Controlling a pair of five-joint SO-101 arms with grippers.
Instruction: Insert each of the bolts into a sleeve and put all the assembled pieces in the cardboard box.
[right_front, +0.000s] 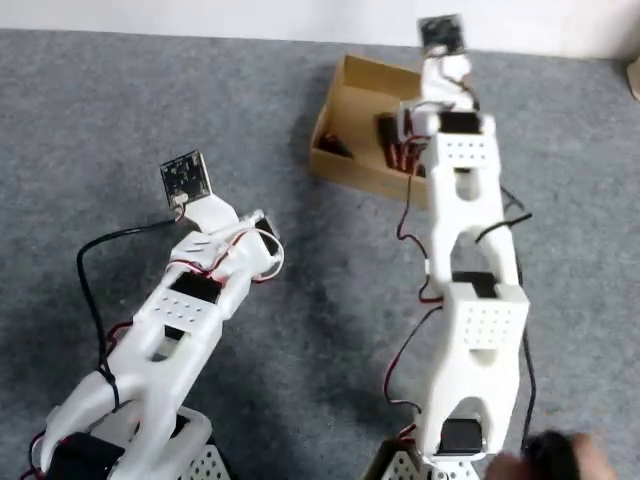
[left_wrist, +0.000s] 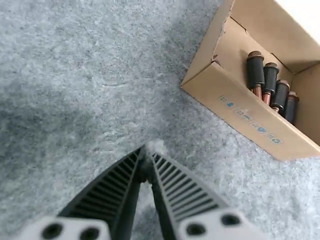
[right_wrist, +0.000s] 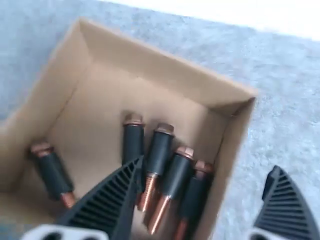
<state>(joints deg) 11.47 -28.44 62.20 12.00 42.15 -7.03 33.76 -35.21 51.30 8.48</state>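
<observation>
Right wrist view: my right gripper (right_wrist: 206, 166) hangs wide open over the cardboard box (right_wrist: 165, 75). It holds nothing and touches nothing. One ribbed dark finger (right_wrist: 107, 200) shows over the box floor, and the other shows beyond the box wall, over the grey felt (right_wrist: 300, 90).

Below the gripper, four assembled pieces (right_wrist: 160, 150) lie side by side on the box floor, touching one another. Each is a black sleeve with a copper bolt head at one end and a copper shank sticking out of the other. A fifth piece (right_wrist: 50, 172) lies apart from them, near the opposite wall.

From the left wrist view, my left gripper (left_wrist: 148, 152) is closed, its tips meeting with nothing between them. It sits over bare felt, beside the box and not touching it. The four pieces also show there, in the box's corner.

The box's outer wall carries a row of small blue print (left_wrist: 250, 120), too small for me to read.

From the high view, my right arm (right_front: 470, 250) stretches to the box (right_front: 350, 110), and my left arm (right_front: 180, 320) stops well short of it.
</observation>
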